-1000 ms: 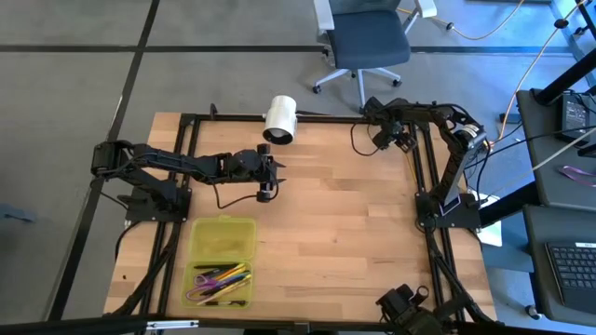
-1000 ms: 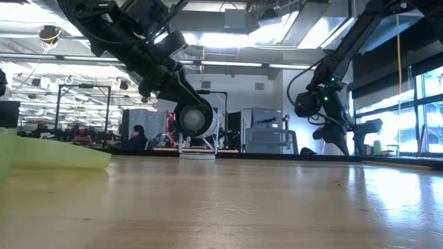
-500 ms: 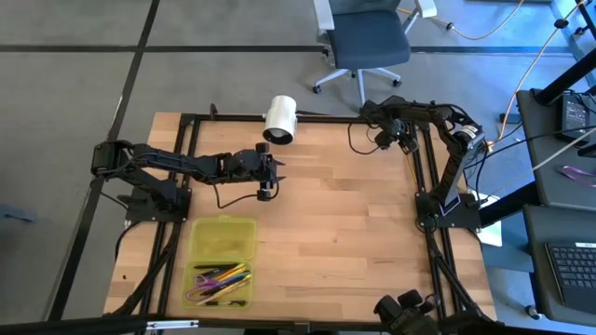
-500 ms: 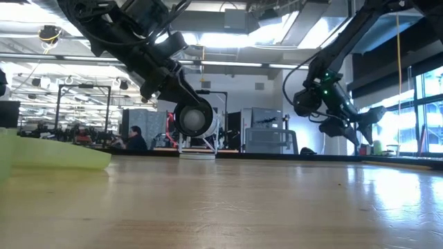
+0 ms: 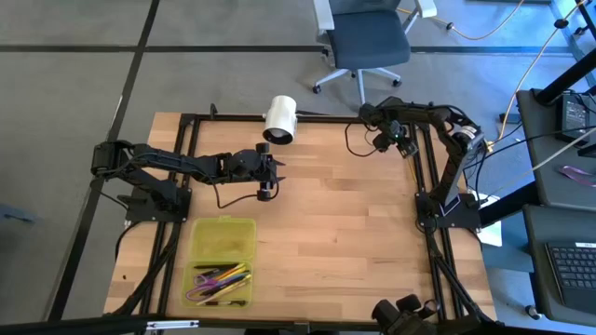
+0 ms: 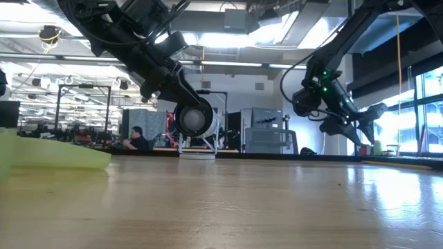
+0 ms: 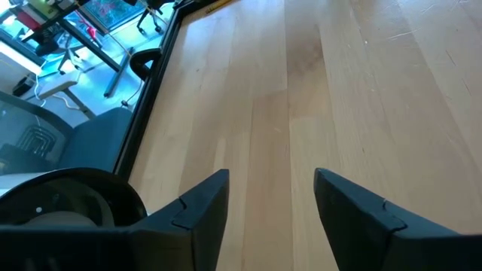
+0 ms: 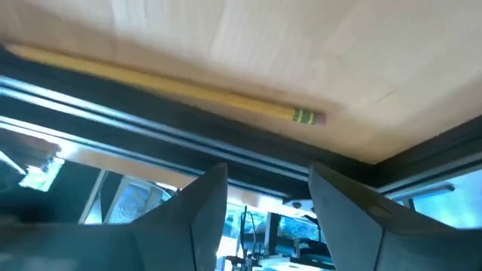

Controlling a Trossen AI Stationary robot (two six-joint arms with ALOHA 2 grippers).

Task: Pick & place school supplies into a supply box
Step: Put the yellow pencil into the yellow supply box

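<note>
Right gripper point(image 5: 407, 148) hovers empty, jaws apart, at the table's point(image 5: 354, 223) one o'clock edge over a yellow pencil point(image 8: 173, 89); left gripper point(image 5: 264, 194) waits open, mid-table; supply box point(image 5: 222, 261) at seven o'clock.

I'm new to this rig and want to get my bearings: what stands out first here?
The yellow-green supply box lies open at the table's near-left corner, with coloured pens and purple scissors in its near half. Both arms hang empty over the far half: the left gripper open near the white cylinder, the right gripper open by a yellow pencil along the table's right edge.
</note>
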